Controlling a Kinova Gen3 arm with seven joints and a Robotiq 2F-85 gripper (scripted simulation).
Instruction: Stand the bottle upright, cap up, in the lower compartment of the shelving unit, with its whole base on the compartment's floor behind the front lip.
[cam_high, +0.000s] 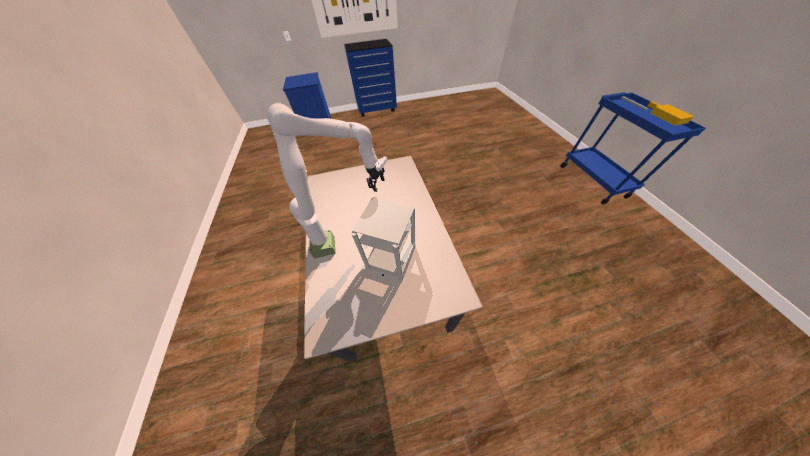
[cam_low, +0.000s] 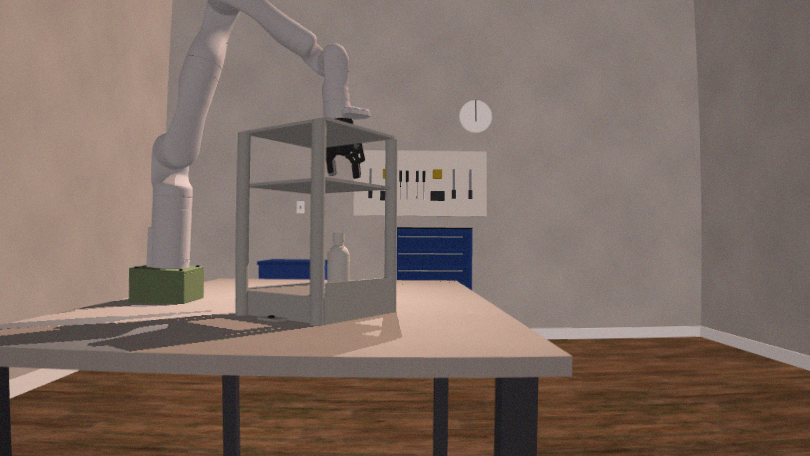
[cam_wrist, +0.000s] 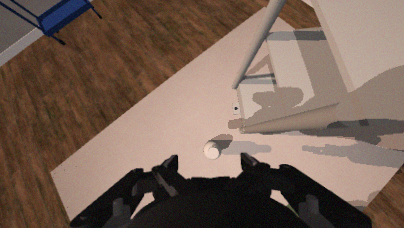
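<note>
The white bottle (cam_low: 338, 258) stands upright, cap up, on the table (cam_high: 444, 283) (cam_low: 453, 322) (cam_wrist: 150, 145). It is outside the grey shelving unit (cam_high: 384, 219) (cam_low: 317, 226) (cam_wrist: 364, 35), just past its far side. In the wrist view its round cap (cam_wrist: 212, 150) shows from above, close to the unit's corner post. My gripper (cam_high: 373, 182) (cam_low: 344, 165) (cam_wrist: 209, 160) is open and empty. It hangs well above the bottle, at about the height of the unit's upper shelf and beside it. The bottle is hidden in the top view.
The arm's green base (cam_high: 321, 246) (cam_low: 166, 284) stands on the table's left side. The table's far edge is well behind the bottle. A blue cart (cam_high: 634, 144), a blue drawer cabinet (cam_high: 370, 76) (cam_low: 434, 254) and a tool board stand off by the walls.
</note>
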